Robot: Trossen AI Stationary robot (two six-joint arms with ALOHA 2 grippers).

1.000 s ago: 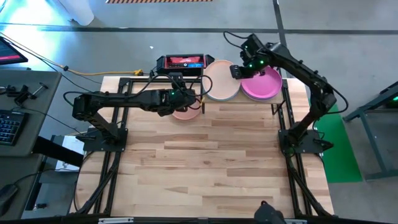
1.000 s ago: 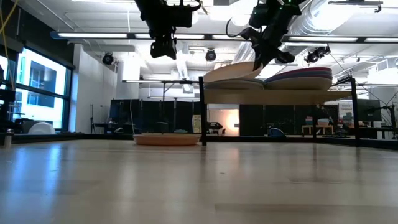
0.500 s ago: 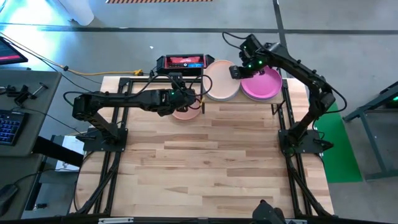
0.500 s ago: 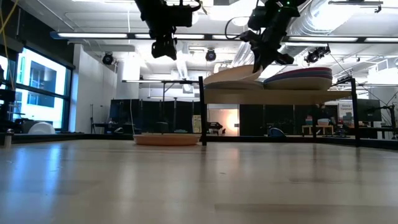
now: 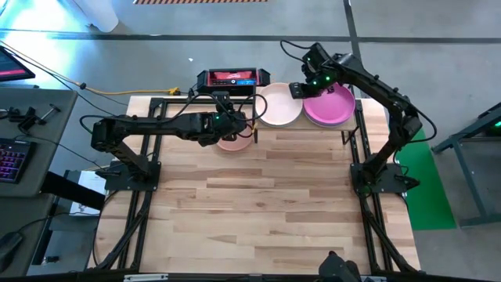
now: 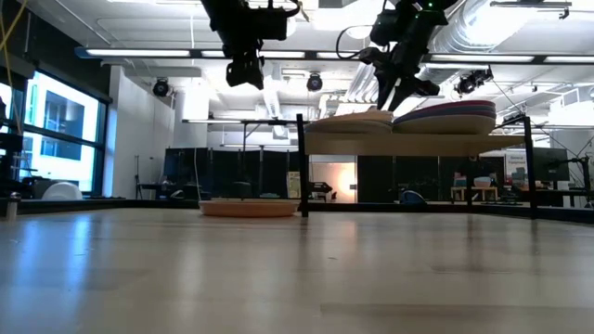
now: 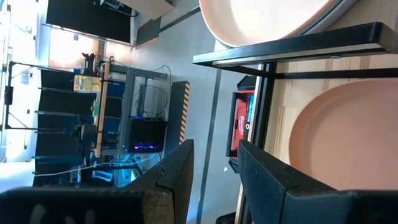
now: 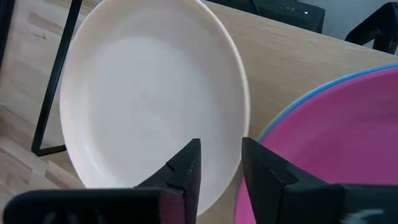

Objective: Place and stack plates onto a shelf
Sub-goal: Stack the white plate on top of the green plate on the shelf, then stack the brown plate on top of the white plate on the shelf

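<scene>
The right pincer (image 5: 297, 89) was seen above the small raised light-wood shelf (image 6: 436, 142) on thin black legs, at the far edge of the desk (image 5: 266, 204). Its two dark fingers (image 8: 186, 171) stood parted with a gap between them and gripped nothing. They hung over the rim of a round shallow cream plate (image 5: 279, 104), which lay flat on the shelf's left half. In the right wrist view the cream plate (image 8: 146, 93) filled the space just beyond the fingertips. Just beside it, on the shelf's right half, a stack was seen with a magenta plate (image 5: 329, 106) on top and a blue rim (image 8: 311, 93) showing beneath it. In the low view the stack (image 6: 445, 118) sat higher than the cream plate (image 6: 357, 121).

The left pincer (image 5: 244, 130) was held above the desk near the shelf's left end, its fingers (image 7: 177, 171) spread apart and empty. Under it a pale pink round plate (image 5: 232, 143) lay on the desk, partly covered by the arm. In the left wrist view this pink plate (image 7: 345, 146) was seen on the wood beside the shelf's black frame (image 7: 292, 46).
</scene>
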